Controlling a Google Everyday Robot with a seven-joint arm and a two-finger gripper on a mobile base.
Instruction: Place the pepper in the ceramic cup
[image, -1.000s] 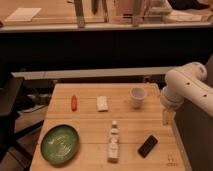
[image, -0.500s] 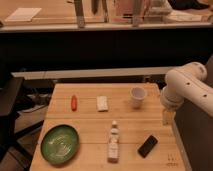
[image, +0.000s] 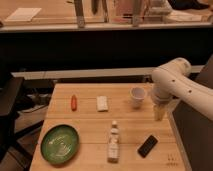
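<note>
Clearly nothing is done yet: in the camera view the pepper (image: 73, 102) lies toward the left of the surface (image: 90, 125), well apart from the cup (image: 138, 96) on the right. The gripper (image: 159, 111) hangs just right of the cup, jaws spread and holding nothing. Reaching, picking up and dropping in all remain. Count: one pepper, one cup, one white block (image: 102, 103), one green plate (image: 60, 144), one bottle (image: 114, 142), one dark phone (image: 148, 145).

The white, rounded arm (image: 175, 82) ends in a pale tool (image: 159, 112) at the table's (image: 85, 122) edge.
</note>
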